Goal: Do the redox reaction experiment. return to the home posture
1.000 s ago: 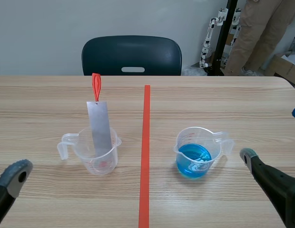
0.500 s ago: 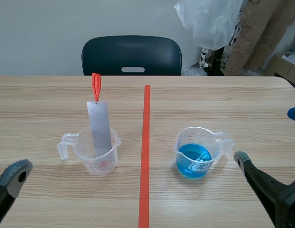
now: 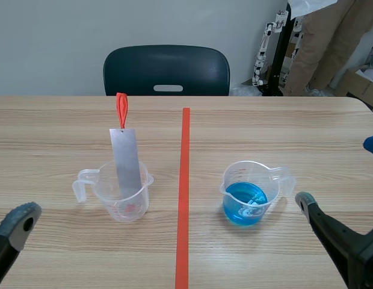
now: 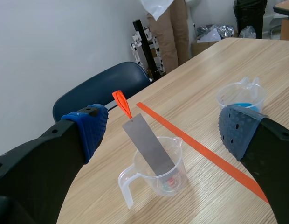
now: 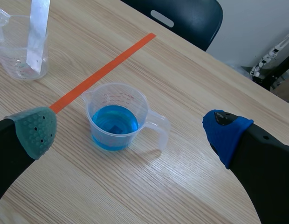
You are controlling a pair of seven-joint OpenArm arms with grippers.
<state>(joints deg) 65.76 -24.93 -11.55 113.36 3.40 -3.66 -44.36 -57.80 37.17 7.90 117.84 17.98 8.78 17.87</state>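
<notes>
The tape line (image 3: 183, 198) is running down the middle of the table (image 3: 307, 126), and everything is sitting either side of it. To the left of the line, a clear cup (image 3: 123, 195) is holding a metal strip (image 3: 126, 162), which is leaning upright with an orange-red tag (image 3: 121, 108) at its top. To the right of the line, about level with it, a second cup (image 3: 251, 192) is holding blue liquid.

Neither arm is touching a cup. The left gripper (image 4: 163, 130) is hanging well to the left of the line with its fingers partly open and nothing between them. It is lying where it was a second ago. The right gripper (image 5: 130, 131), fully open and empty, is resting low to the right of the line. Over the last second its fingertip has been edging slightly toward the line, and in the last half second it is no longer shifting.

With both arms drawn back and settling, the return home is probably finishing or already finished. The strip is standing in the cup without liquid.
</notes>
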